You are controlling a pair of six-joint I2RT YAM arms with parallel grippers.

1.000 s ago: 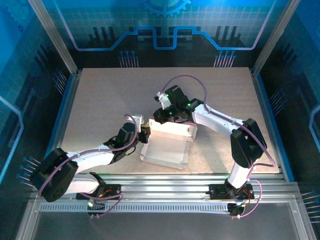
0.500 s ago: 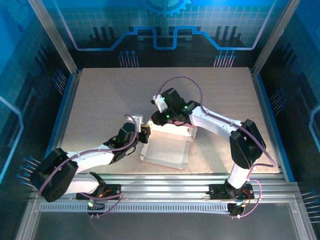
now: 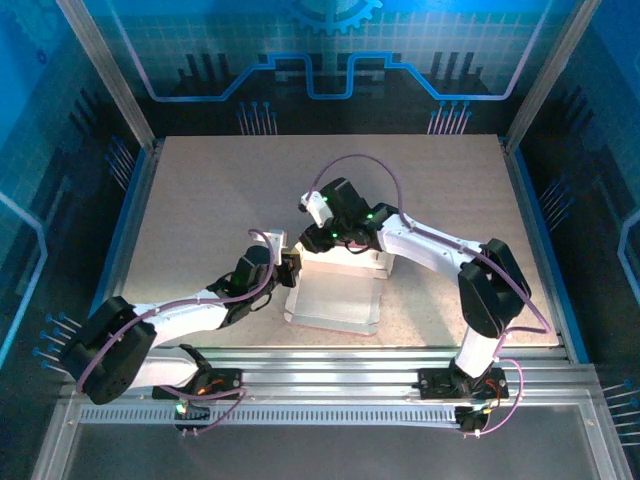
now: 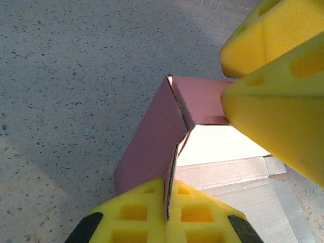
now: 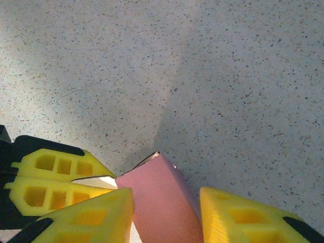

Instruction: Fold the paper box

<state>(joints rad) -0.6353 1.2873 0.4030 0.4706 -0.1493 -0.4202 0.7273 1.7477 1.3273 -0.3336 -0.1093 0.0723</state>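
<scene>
- Left gripper (image 4: 167, 205): the yellow pads are pinched tight on the top edge of the paper box's (image 4: 152, 136) left wall. As far as I can see, that pinch is what holds the wall upright.
- Right gripper (image 5: 162, 215): the jaws are partway apart, with one finger on each side of the pink far-left corner. I honestly can't tell whether the pads brush the card or just hang around it, but it doesn't look like a clamp.
- So both tools are crowded onto the same corner, nearly nose to nose. The left one comes in from the side and the right one reaches over from the far edge.
- The corner itself looks decent. The left wall and the far wall both stand up and meet in a fairly crisp pink edge, with the whitish inside facing inward.
- The rest of the box is a shallow tray with its pale floor facing up. From overhead, the near side is only a thin pink lip and the right side looks low too.
- The box sits around the middle of the speckled table (image 3: 200, 200), a bit toward the near edge, in between the two arms.
- My read is that it's maybe halfway done. One corner is formed, but the near and right walls need raising and the flaps probably need tucking so it all stays up without being held.
</scene>
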